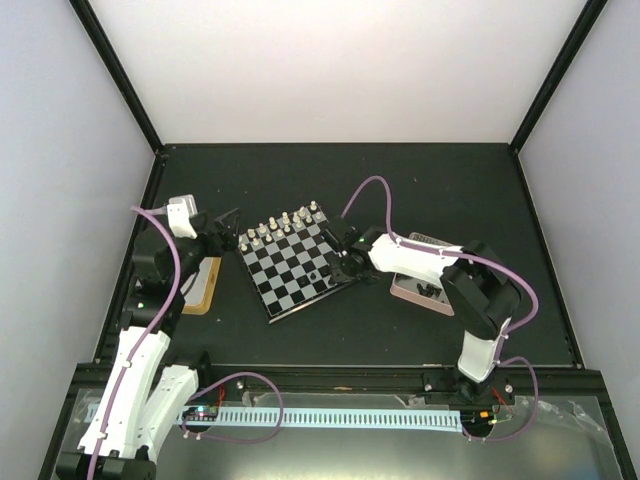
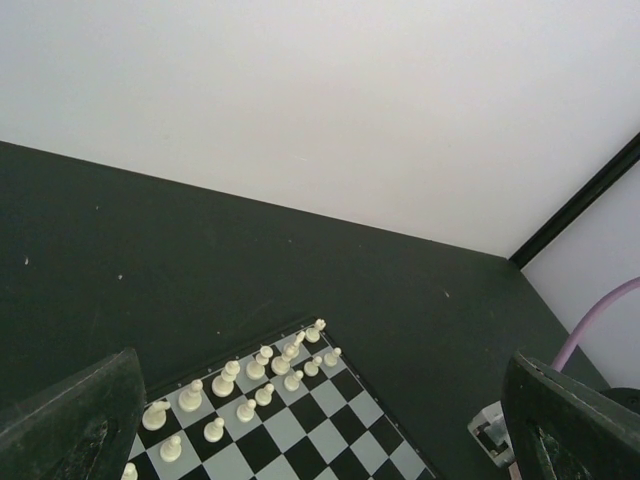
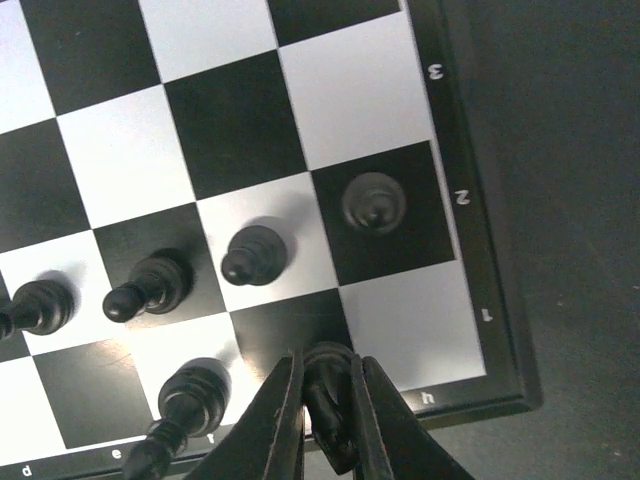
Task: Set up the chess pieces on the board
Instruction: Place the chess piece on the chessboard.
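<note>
The board (image 1: 290, 268) lies tilted mid-table. Pale chess pieces (image 1: 284, 225) fill its two far rows, and they show again in the left wrist view as white chess pieces (image 2: 250, 385) on the board (image 2: 310, 448). My right gripper (image 3: 325, 388) is shut on a black piece (image 3: 332, 405), held low over the dark square beside the near-right corner of the board (image 3: 230, 120). Black pawns (image 3: 255, 255) stand in the row behind it, and another black piece (image 3: 187, 398) stands to its left. My left gripper (image 2: 320, 400) hangs open above the board's far-left side, holding nothing.
A tan-rimmed tray (image 1: 203, 285) lies left of the board under the left arm. A pink-rimmed tray (image 1: 420, 288) with small dark pieces sits right of the board, partly behind the right arm (image 1: 410, 255). White walls enclose the black table.
</note>
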